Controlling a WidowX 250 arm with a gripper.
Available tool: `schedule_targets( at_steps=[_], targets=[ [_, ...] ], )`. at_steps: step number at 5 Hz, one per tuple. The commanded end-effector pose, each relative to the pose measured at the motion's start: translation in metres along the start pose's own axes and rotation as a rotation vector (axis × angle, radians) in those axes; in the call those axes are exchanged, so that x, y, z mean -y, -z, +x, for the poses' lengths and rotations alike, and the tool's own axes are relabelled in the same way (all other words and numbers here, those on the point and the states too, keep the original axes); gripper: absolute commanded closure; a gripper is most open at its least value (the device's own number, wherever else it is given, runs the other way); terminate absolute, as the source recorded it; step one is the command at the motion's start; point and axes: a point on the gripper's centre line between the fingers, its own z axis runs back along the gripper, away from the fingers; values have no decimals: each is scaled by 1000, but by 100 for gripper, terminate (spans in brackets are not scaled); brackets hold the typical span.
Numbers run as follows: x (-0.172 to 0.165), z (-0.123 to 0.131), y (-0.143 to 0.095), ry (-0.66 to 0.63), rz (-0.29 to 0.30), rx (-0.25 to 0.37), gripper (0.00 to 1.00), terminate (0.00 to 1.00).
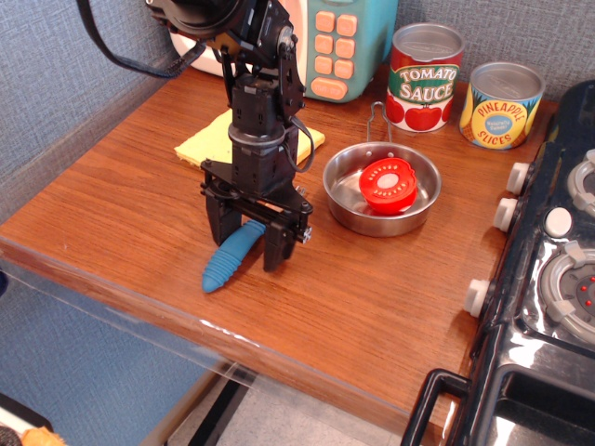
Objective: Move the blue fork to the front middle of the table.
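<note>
I judge the placing step done: the gripper [249, 243] stands released astride the blue fork [231, 257] lying near the table [372, 297] front edge, so I need only lift clear.

bare table [372, 297] front right, pan [381, 189] close right, cloth [209, 139] behind

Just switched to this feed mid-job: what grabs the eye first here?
The black gripper stands upright at the front left of the table, jaws open on either side of the blue fork, which lies on the wood near the front edge. To its right a steel pan holds a red tomato slice; behind it stand two bright cans, tomato sauce and pineapple slices.
</note>
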Motion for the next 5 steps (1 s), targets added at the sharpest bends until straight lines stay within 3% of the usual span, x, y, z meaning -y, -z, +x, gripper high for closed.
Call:
schedule_targets(
  at_steps=[1,4,5],
  targets=[
    [-19,-18,-67,43,-19,181,0,0],
    [-34,-32,-74,47,-12,193,0,0],
    [-34,-32,-74,47,-12,193,0,100]
  ],
)
